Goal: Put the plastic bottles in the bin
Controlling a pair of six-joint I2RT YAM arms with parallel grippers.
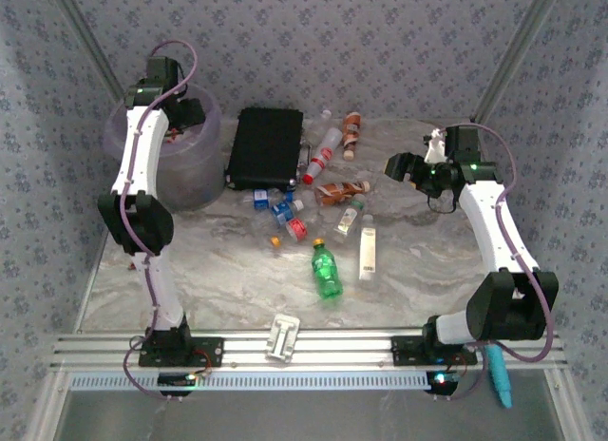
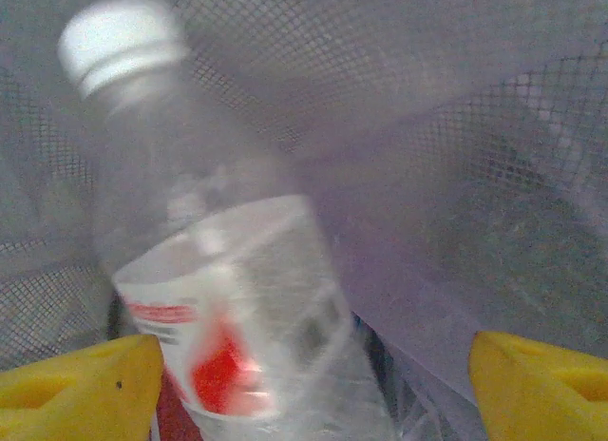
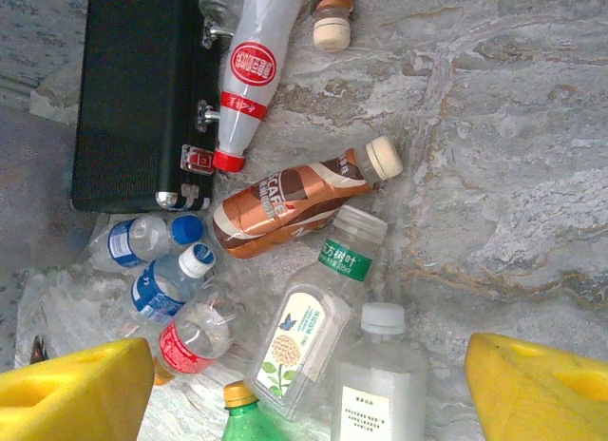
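one bottle in the drop: a clear white-capped bottle [image 2: 218, 298] with a red label shows smeared inside the bin [image 2: 456, 127]; i judge it loose and falling.
left gripper [image 2: 309, 351]: jaws wide, the yellow tips far apart on either side of that bottle, clamping nothing; it hangs over the bin at the far left of the table [image 1: 427, 270].
right gripper [image 3: 309, 355]: jaws wide, empty, hovering above the loose bottles [image 1: 313, 208].
task's things: many bottles lie mid-table just beside the black case [image 1: 266, 146], with the green bottle [image 1: 326, 270] nearest me.
risk, left: the bottle leans toward my left fingertip. if i pull out too soon it could snag and tip over the rim.
risk, right: the heap is packed and touching. closing on the brown coffee bottle [image 3: 285, 199] could pinch the tea bottle [image 3: 318, 317] against it, or a round body could roll away.
views: from above, the arm covers the bin's mouth; the left wrist view gives me the mesh wall and the label. the right wrist view tells me which bottles touch; the top view places heap and bin well apart.
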